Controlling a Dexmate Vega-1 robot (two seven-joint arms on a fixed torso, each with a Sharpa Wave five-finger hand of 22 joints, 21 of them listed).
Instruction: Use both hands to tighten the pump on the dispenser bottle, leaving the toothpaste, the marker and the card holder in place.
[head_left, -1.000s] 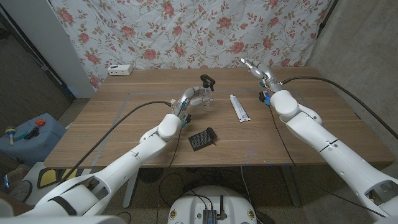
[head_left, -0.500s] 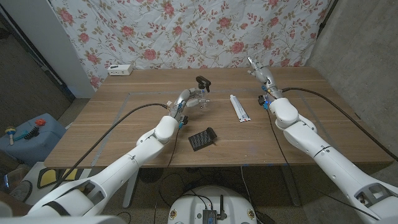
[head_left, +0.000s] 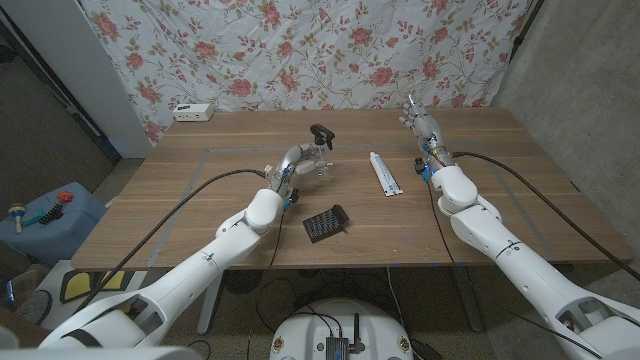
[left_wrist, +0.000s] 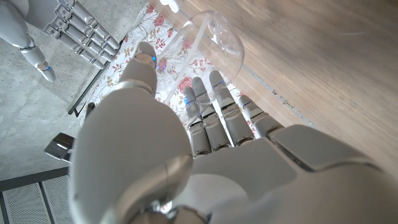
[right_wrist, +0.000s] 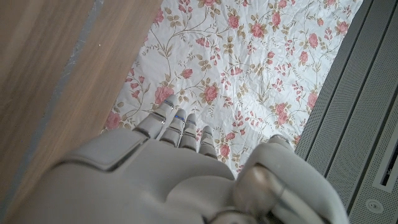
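Gripping the clear dispenser bottle (head_left: 318, 160) near the table's (head_left: 200, 220) middle, the left hand (head_left: 300, 158) wraps its fingers (left_wrist: 214, 112) around the body below the black pump (head_left: 321, 131). The right hand (head_left: 420, 122) is raised at the far right, fingers seemingly extended and holding nothing. The toothpaste (head_left: 384, 173) and card holder (head_left: 325, 222) lie apart from the bottle.

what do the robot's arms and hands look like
Both arms are glossy white, rounded shells with grey joint bands, and a black cable runs along each. The left hand and right hand are pale grey-white with segmented fingers and small blue marks near the tips.
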